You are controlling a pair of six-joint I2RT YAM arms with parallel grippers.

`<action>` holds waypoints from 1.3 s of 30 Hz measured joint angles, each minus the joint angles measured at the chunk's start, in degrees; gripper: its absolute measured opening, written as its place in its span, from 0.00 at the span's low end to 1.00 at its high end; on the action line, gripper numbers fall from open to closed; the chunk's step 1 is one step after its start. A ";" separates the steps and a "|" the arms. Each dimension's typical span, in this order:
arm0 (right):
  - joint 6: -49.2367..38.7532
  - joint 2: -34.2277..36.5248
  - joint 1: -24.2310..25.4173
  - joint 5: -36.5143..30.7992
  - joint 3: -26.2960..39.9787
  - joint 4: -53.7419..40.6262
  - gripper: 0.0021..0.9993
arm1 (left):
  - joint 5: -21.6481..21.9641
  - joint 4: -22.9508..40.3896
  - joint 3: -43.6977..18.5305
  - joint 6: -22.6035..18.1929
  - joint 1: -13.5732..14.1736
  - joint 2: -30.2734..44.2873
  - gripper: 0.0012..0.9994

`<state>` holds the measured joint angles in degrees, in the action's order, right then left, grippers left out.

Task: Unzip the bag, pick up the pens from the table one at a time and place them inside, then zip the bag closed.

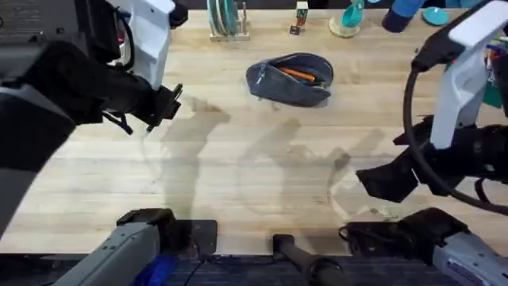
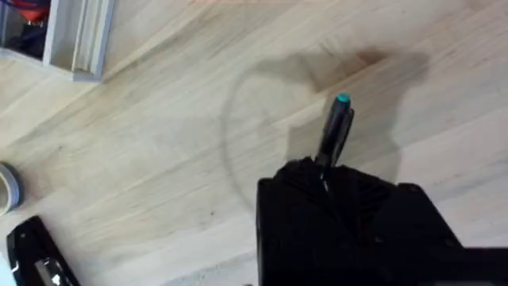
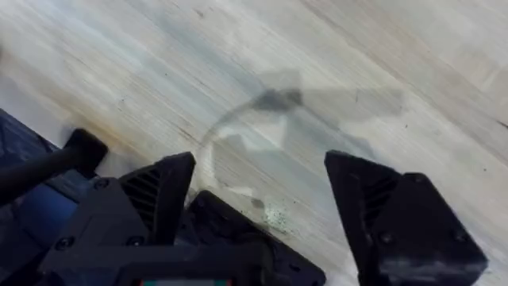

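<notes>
The grey-blue bag [image 1: 290,81] lies at the back middle of the table [image 1: 238,175], its zipper open. An orange pen [image 1: 300,75] shows inside the opening. My left gripper [image 1: 165,104] hangs over the left part of the table, well left of the bag. In the left wrist view the left gripper [image 2: 321,168] is shut on a black pen [image 2: 335,127] with a teal end, which sticks out beyond the fingers above bare wood. My right gripper [image 1: 382,181] hovers well above the table at the right front. Its fingers [image 3: 171,187] stand wide apart, nothing between them.
Along the back edge stand a rack with teal plates [image 1: 226,20], a small stack of lettered blocks, a teal cup [image 1: 349,17] and blue objects [image 1: 405,12]. The left wrist view shows a light grey tray and the edge of a round object [image 2: 8,187].
</notes>
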<state>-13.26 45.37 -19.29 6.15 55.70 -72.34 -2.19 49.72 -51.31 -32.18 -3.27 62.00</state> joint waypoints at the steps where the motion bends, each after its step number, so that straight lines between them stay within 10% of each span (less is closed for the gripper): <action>1: 0.00 -0.01 0.00 0.00 0.00 0.00 1.00 | 0.30 1.51 -1.15 0.61 0.52 -0.13 0.04; 13: -0.01 -0.01 0.00 0.00 0.00 0.00 1.00 | 1.41 13.96 -22.36 2.17 6.04 3.75 0.04; 28: 0.00 -0.01 0.00 0.00 0.00 0.00 1.00 | 1.45 14.48 -38.89 -3.79 13.90 19.19 0.04; 39: 0.00 0.00 0.00 0.00 0.00 0.00 1.00 | -6.35 14.55 -49.85 -9.70 20.34 28.84 0.04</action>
<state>-13.26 45.37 -19.29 6.15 55.70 -72.34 -8.54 64.27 -101.16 -41.89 17.07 90.84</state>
